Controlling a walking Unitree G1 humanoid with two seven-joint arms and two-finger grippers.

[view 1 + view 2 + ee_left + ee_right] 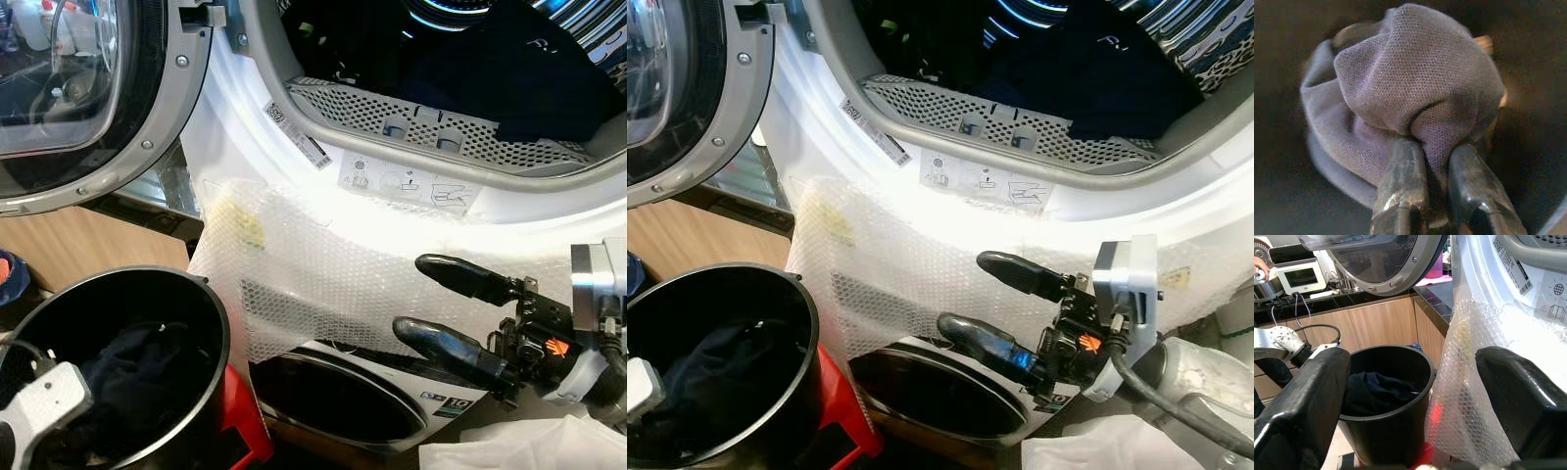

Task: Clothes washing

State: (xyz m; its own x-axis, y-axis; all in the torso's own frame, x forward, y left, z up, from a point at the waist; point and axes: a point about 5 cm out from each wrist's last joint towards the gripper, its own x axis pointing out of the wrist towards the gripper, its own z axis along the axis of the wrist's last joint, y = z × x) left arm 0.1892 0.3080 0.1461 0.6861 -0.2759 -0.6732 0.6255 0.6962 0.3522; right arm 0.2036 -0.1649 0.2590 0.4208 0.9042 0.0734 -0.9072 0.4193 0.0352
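A black bucket (pixel 211 323) stands at the lower left with dark clothes (pixel 137 372) in it. My left gripper (pixel 1437 161) reaches down into the bucket and is shut on a fold of dark mesh garment (pixel 1420 83); its white wrist (pixel 44 397) shows at the bucket's near rim. Above, the upper machine's drum (pixel 441 127) stands open with dark clothing (pixel 509 69) inside. My right gripper (pixel 411 296) hovers open and empty in front of the machine, beside the bubble wrap (pixel 313 264), its fingertips pointing left toward the bucket.
The round glass door (pixel 78 88) is swung open at the upper left. Bubble wrap hangs over the machine's front. A lower machine's dark door (pixel 333 392) sits beneath. A red stool (pixel 245 421) holds the bucket. White sheeting (pixel 519 450) lies at the bottom right; wooden cabinets (pixel 1381 323) behind.
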